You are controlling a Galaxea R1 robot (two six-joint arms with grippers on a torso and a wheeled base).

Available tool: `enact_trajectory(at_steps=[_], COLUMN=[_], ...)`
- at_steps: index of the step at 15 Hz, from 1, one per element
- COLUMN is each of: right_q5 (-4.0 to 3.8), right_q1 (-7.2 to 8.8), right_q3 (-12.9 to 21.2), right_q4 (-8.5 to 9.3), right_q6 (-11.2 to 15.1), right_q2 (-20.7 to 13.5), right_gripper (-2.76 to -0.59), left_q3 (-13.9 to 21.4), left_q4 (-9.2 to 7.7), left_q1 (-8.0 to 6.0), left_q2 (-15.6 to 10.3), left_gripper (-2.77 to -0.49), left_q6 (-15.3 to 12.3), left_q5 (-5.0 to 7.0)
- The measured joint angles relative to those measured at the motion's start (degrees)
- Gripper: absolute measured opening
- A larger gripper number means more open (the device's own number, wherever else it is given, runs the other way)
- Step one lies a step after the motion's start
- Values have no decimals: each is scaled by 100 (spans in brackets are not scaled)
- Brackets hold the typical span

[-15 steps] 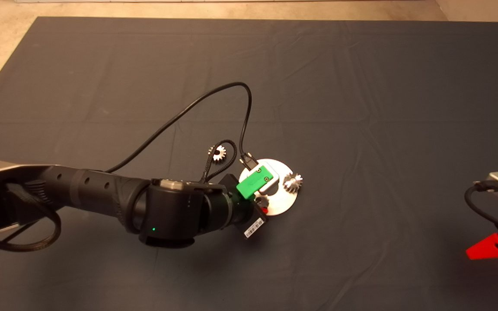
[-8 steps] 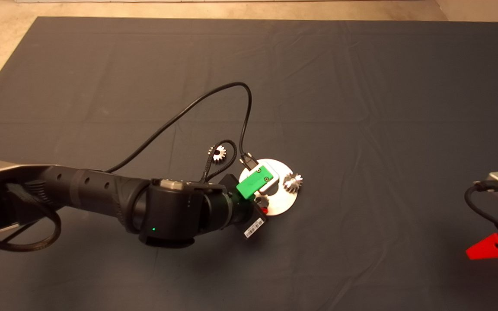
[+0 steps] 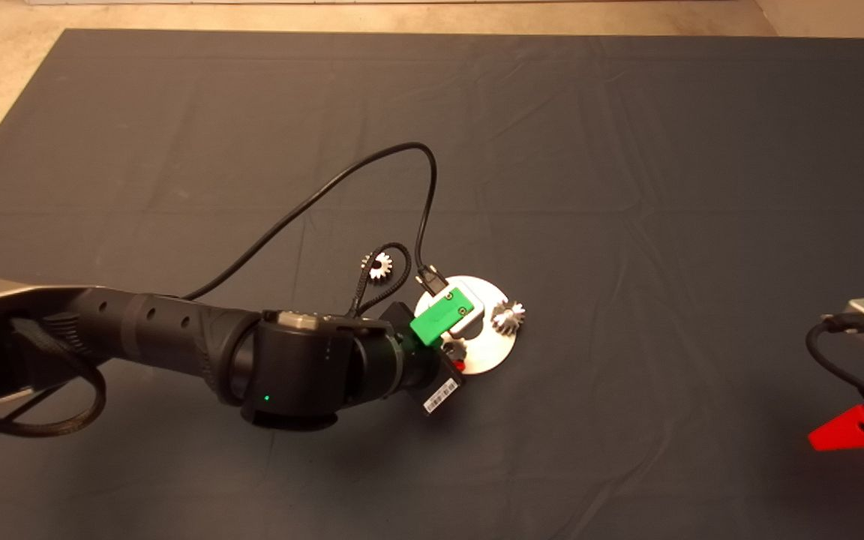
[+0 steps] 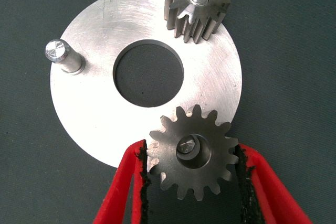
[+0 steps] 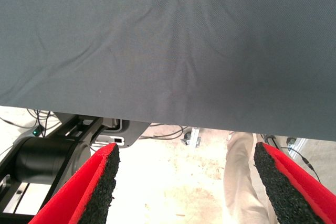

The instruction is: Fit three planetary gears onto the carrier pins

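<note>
Head view: left tool (image 3: pixel 453 358) is seen over the round disc (image 3: pixel 493 352) on the worktop (image 3: pixel 627 187); one gear (image 3: pixel 508 316) is seated on the disc, a loose gear (image 3: pixel 379 265) lies beside it on the mat; right tool (image 3: pixel 863 427) is parked at the lower right edge.
Left wrist view: second gear (image 4: pixel 193 151) is gripped between the pads (image 4: pixel 142 169), its hole over a pin (image 4: pixel 186 148), judged partly seated; one bare pin (image 4: pixel 63 56) is left.
Right wrist view: fingers (image 5: pixel 102 182) are spread, nothing held; a person's leg (image 5: pixel 241 177) shows beyond the mat.
Progress: one installed, one being placed, one untouched.
</note>
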Motion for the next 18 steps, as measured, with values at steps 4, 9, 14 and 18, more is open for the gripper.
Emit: enact_trajectory(at_steps=[4,9,14,18], right_q5=[0,0,0,-2], right_q1=[0,0,0,2], right_q3=[0,0,0,0], right_q4=[0,0,0,0], right_q6=[0,2,0,0], right_q2=[0,0,0,-11], right_gripper=[-147,-147,-147,-147], left_q3=[0,34,46,83], left_q4=[0,3,2,1], left_q1=[0,0,-2,-164], left_q2=[0,2,-52,-479], left_gripper=[-224,-223,-223,-209], left_q6=[-13,-15,-13,-11], left_q5=[0,-18,-17,143])
